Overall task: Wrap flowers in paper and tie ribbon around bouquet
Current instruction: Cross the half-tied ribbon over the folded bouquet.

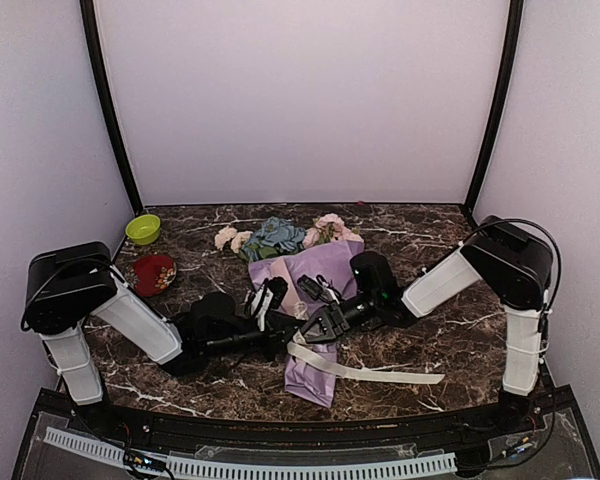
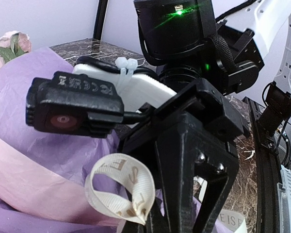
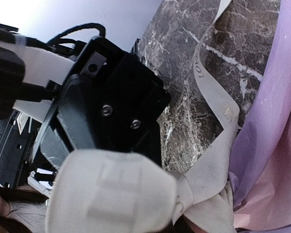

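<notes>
- The bouquet (image 1: 320,275) lies mid-table with its blooms toward the far edge, and both grippers meet at its narrow end.
- Your left gripper (image 1: 283,338) is closed; what it grips is hidden.
- Your right gripper (image 2: 191,213) sits just beside the looped ribbon (image 2: 121,189). Its tips are cut off, but it stands part open.
- You have one bouquet and one ribbon.

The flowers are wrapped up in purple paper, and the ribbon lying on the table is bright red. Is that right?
Not quite. The ribbon is cream-beige, not bright red, as the top external view shows. The rest holds: the flowers are wrapped in purple paper, and the ribbon trails out across the table.
</notes>
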Motion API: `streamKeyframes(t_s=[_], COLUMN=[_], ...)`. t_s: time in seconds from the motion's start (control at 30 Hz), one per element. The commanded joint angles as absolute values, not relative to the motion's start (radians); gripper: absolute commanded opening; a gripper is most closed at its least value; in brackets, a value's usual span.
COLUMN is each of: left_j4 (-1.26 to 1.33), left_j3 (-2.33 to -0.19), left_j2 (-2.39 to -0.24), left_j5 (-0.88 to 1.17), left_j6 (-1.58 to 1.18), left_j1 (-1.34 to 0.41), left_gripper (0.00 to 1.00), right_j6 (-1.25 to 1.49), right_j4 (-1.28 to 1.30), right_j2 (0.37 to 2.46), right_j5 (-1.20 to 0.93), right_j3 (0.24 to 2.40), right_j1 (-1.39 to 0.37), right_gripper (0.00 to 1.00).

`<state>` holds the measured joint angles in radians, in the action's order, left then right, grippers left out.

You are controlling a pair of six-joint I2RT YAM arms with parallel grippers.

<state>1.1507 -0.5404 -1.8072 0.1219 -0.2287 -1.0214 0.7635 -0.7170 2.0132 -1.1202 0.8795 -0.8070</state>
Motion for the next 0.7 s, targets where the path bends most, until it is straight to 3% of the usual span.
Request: streamKeyframes(t_s=[0.0,0.17,0.3,0.57,0.67], left_j4=[1.149,1.16,1.168,1.144,1.104], left_j3=[-0.569,-0.565,-0.561,-0.563,-0.557], left_j2=[-1.83,-1.837,-1.849,-1.827,-1.802], left_j5=[0.139,0.137,0.145,0.103,0.067], left_j6=[-0.225,-0.216,-0.209,-0.186,-0.177], left_j1=[-1.023,-1.023,-1.023,-1.022,-1.018], left_gripper=[0.0,0.0,0.0,0.05,0.19], right_j6=[0.437,0.403,0.529,0.582,0.604], right_j4=[-0.291,-0.229,-0.395,-0.429,-0.462], right_j2=[1.96,1.952,1.941,1.941,1.939], right_j5=[-1.05,-1.06,-1.105,-1.056,-1.053], right_j3=[1.001,0.995,0.965,0.954,0.916], right_j1=[-0.857,-0.869,-0.861,-0.839,-0.828], right_gripper=[0.26,0.28,0.27,0.2,0.2])
